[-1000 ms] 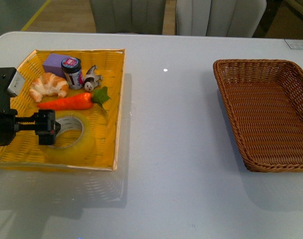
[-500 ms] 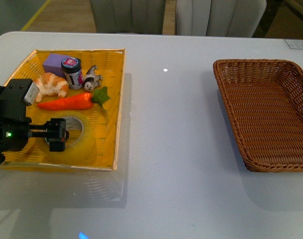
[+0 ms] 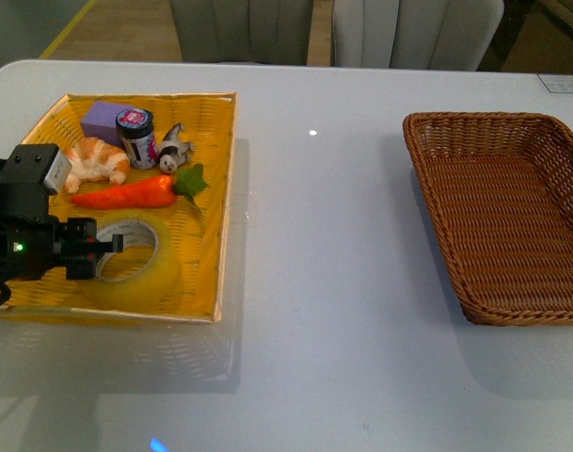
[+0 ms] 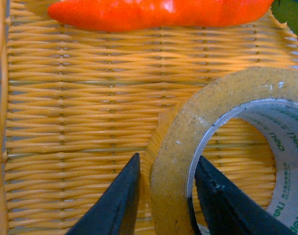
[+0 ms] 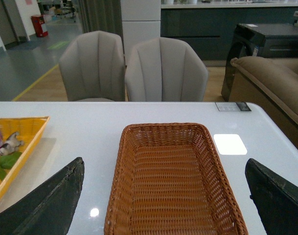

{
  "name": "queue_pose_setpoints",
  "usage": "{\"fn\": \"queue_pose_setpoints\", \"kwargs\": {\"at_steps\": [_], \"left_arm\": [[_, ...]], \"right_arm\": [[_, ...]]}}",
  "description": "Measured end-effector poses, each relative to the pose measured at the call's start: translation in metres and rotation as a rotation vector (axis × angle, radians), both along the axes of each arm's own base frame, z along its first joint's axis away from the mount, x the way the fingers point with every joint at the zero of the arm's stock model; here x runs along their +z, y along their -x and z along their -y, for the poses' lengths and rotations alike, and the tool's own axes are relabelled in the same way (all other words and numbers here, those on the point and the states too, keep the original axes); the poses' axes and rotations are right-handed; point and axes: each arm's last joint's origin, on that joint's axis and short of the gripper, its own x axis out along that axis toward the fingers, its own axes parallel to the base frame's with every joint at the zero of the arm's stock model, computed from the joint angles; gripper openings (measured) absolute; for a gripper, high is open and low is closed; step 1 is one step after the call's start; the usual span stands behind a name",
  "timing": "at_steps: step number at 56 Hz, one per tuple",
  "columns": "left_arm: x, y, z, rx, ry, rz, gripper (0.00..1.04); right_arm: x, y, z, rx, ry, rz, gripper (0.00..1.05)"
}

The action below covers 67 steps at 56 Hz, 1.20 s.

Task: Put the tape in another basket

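The tape (image 4: 178, 147) lies flat in the near part of the yellow tray (image 3: 220, 188), just in front of the toy carrot (image 3: 126, 194). It looks light, hard and a bit slippery, so its ring wall is the best place to hold. The left gripper (image 4: 167, 159) reaches in low, jaws apart, one finger in the hole, one outside, not squeezing yet. Far off, the right gripper (image 5: 163, 160) is wide open and faces the brown basket (image 3: 437, 202)

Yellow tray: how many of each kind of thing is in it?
Food: 2 (croissant, carrot)
Box: 1
Jar: 1
Toy animal: 1
Tape: 1
Total: 6
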Motion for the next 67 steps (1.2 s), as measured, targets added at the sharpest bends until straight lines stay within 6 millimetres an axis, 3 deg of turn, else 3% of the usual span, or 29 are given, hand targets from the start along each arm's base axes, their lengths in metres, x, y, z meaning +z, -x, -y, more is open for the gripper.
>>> {"fn": "queue_pose_setpoints", "kwargs": {"at_steps": [3, 11, 30, 44, 53, 67], "left_arm": [[0.006, 0.001, 0.0, 0.017, -0.001, 0.01, 0.16], [0.026, 0.004, -0.002, 0.033, 0.006, 0.052, 0.15], [0.107, 0.012, 0.003, 0.037, 0.026, 0.231, 0.15], [0.159, -0.005, 0.063, -0.06, 0.089, 0.307, 0.15], [0.197, -0.015, 0.133, -0.19, 0.172, 0.371, 0.15], [0.208, -0.017, 0.188, -0.265, 0.233, 0.353, 0.15]], "right_arm": [[0.0, 0.0, 0.0, 0.0, 0.0, 0.0, 0.96], [0.0, 0.0, 0.0, 0.0, 0.0, 0.0, 0.96], [0.0, 0.0, 0.0, 0.0, 0.0, 0.0, 0.96], [0.0, 0.0, 0.0, 0.0, 0.0, 0.0, 0.96], [0.0, 0.0, 0.0, 0.0, 0.0, 0.0, 0.96], [0.0, 0.0, 0.0, 0.0, 0.0, 0.0, 0.96]]}}
